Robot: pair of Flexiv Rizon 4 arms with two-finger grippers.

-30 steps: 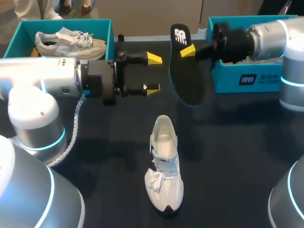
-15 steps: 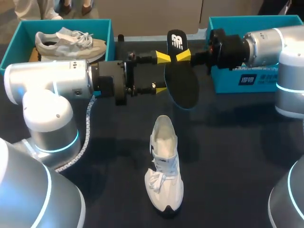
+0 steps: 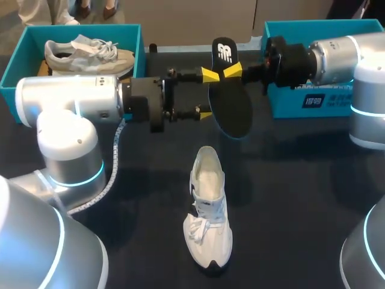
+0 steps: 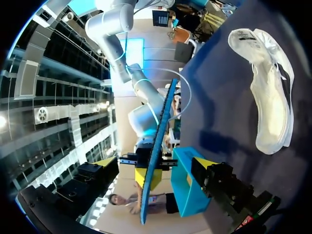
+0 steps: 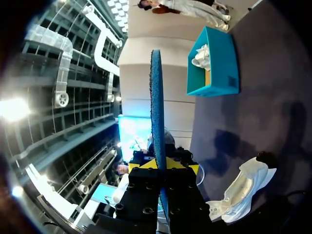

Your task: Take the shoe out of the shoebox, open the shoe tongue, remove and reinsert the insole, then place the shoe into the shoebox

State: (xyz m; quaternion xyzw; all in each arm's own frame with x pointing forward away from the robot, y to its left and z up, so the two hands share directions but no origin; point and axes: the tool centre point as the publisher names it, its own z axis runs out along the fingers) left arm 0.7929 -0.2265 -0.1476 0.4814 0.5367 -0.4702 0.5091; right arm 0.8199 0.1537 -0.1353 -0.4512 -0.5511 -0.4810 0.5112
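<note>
The right gripper (image 3: 233,70) is clamped on the black insole (image 3: 231,102), holding it in the air above the table (image 3: 301,198). The left gripper (image 3: 207,94) has its fingers spread apart, with the insole between them. The white shoe (image 3: 209,211) lies on the table below, well apart from both.

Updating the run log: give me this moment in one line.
right gripper: shut on insole, aloft | left gripper: open, straddling insole | white sneaker: on table
</note>
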